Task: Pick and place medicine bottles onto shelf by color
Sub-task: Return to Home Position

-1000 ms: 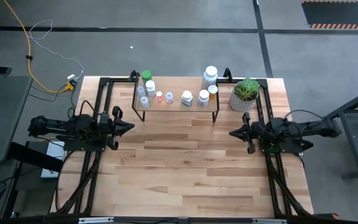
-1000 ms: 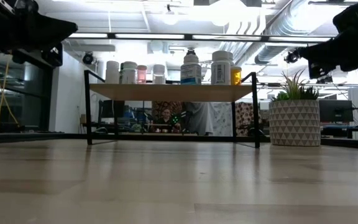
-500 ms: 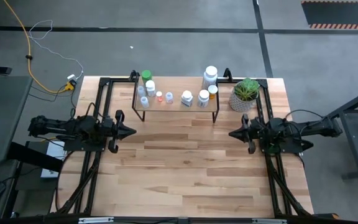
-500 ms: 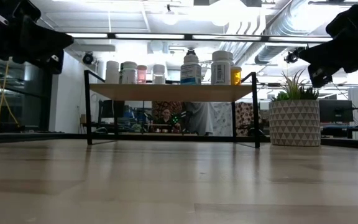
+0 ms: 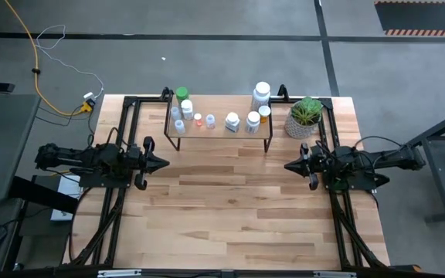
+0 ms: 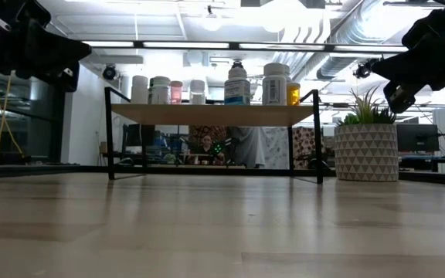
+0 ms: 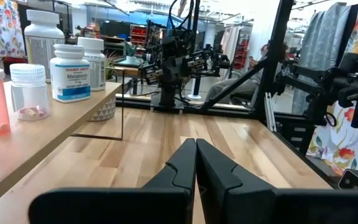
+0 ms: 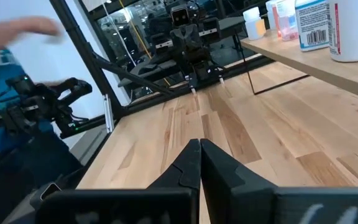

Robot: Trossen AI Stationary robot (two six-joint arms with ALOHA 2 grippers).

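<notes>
My left claw (image 5: 165, 163) hung clenched and empty at the table's (image 5: 238, 216) 9 o'clock edge. My right claw (image 5: 287, 165) hung clenched and empty at 3 o'clock. Bare tabletop lay open between the two tips and toward 6 o'clock. The medicine bottles (image 5: 232, 120) stood in a row on the shelf (image 5: 219, 129) at 12 o'clock, with a potted plant (image 5: 306, 116) just beside its 3 o'clock end. In the low view both claws were cut off at the upper corners, and most bottle labels were unreadable.

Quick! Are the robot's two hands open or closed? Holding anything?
Left gripper: closed, holding nothing.
Right gripper: closed, holding nothing.
</notes>
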